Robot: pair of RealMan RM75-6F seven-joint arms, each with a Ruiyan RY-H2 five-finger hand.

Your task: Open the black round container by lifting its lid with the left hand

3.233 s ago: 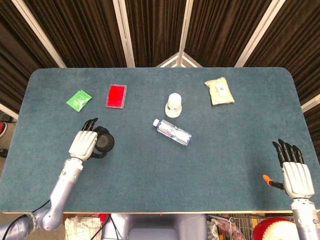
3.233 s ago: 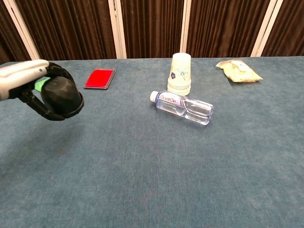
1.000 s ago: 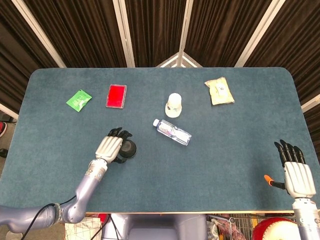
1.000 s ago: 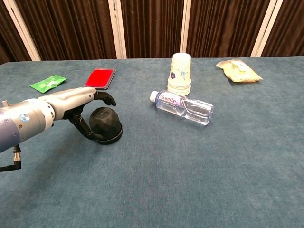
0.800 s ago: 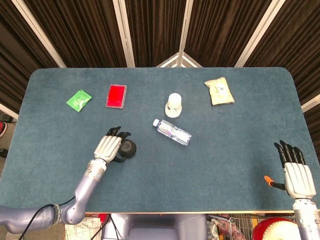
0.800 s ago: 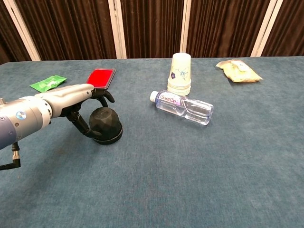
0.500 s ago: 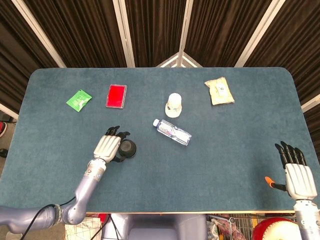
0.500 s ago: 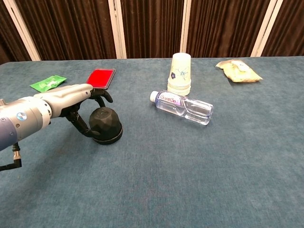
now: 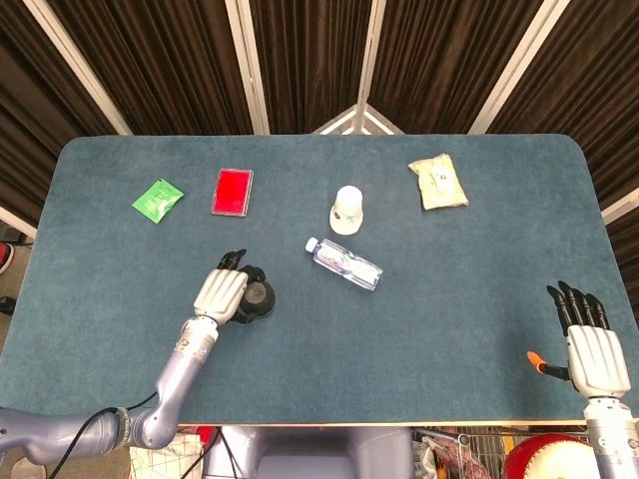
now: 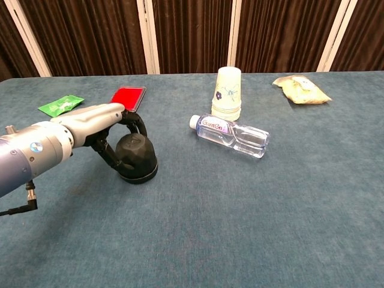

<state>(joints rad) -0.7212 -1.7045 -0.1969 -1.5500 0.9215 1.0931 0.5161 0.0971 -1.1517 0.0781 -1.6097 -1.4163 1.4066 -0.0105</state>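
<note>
Black round container (image 10: 137, 157) sits toward the table's (image 9: 449, 329) front left, lid on; the left hand (image 10: 102, 129) curls around its domed lid, gripping it. Next, probably a straight lift.

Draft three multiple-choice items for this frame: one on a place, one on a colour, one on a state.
1. What lies just behind the clear bottle?
A. paper cup
B. red case
C. green packet

2. What colour is the flat case?
A. yellow
B. red
C. white

3. How does the black round container stand?
A. lifted clear of the table
B. tipped on its side
C. on the table, lid on

Answers: 1 A, the paper cup stands directly behind it. 2 B, plainly red. 3 C, it sits lidded with the left hand around it.
</note>
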